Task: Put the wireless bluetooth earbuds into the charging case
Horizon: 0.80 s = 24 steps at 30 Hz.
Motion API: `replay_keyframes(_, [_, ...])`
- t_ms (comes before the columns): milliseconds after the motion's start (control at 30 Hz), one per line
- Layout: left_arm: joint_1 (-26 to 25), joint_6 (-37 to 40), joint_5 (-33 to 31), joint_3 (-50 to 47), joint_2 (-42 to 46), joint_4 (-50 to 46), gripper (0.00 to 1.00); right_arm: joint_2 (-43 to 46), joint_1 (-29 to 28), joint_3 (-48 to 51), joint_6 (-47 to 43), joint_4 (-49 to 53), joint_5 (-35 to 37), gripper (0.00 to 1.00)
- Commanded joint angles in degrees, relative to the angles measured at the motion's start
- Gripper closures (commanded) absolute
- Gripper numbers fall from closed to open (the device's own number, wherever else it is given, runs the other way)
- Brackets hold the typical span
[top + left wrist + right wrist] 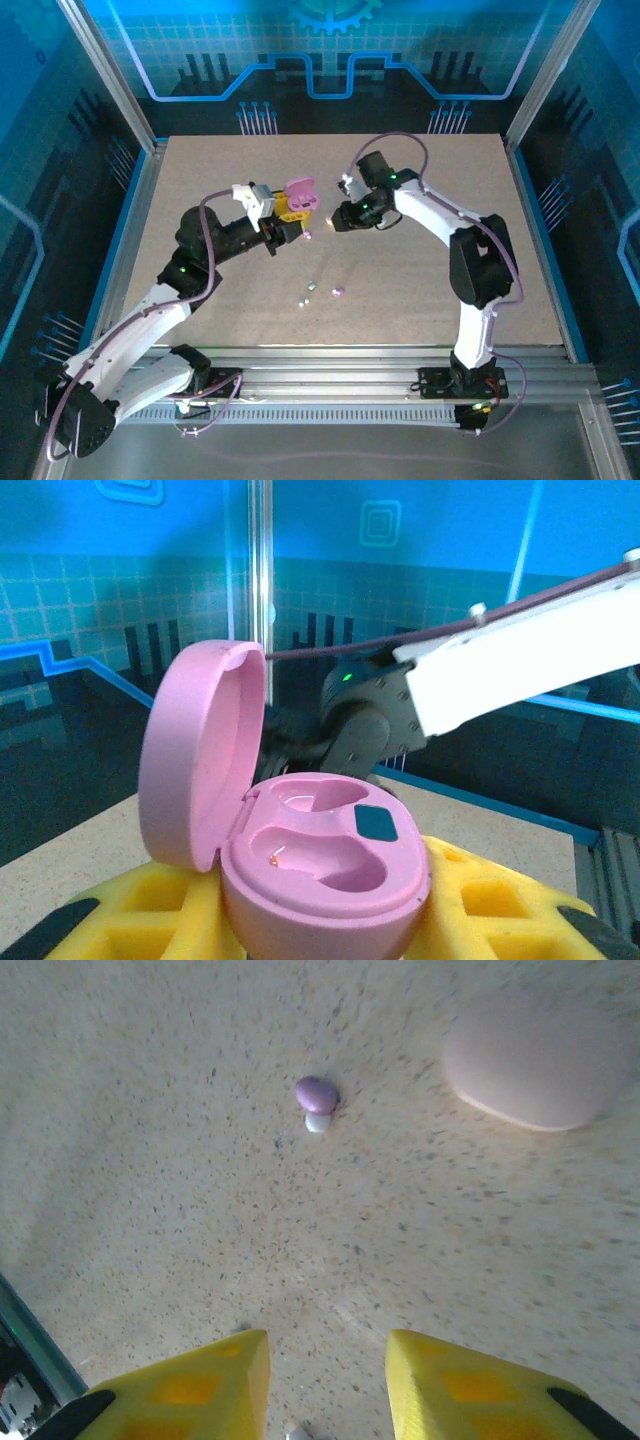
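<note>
The purple earbud (316, 1093) lay on the table (150, 1180), ahead of my right gripper (328, 1345), whose fingers stood apart above it. More earbuds (337, 292) sat loose nearer the arm bases. My left gripper (288, 210) clamped the pink charging case (320, 860), lid raised, wells showing.

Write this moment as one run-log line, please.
left gripper: shut on open pink charging case, both sockets empty | right gripper: open above table | purple earbud: loose on table
</note>
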<state>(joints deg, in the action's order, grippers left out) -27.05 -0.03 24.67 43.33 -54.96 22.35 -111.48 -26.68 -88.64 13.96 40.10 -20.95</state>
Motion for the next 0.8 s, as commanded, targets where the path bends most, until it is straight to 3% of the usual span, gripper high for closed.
replay_keyframes(0, [0.4, 0.8, -0.5, 0.5, 1.9, -1.8, 0.65, -0.6, -2.4, -0.9, -0.1, 5.3, 1.5, 0.63])
replay_keyframes(133, [0.4, 0.9, -0.7, 0.2, 2.3, -1.7, 0.65, 1.9, -5.3, 5.9, 5.6, 3.7, 3.7, 0.59])
replay_keyframes(400, [0.4, 1.3, -0.3, -0.4, 1.6, -1.3, 0.66, 12.8, -10.5, 25.1, 27.3, -9.1, 7.1, 0.54])
replay_keyframes(767, [0.4, 1.4, 0.4, -0.6, 0.9, -1.2, 0.65, 14.3, -13.3, 33.4, 38.9, -16.5, 7.8, 0.49])
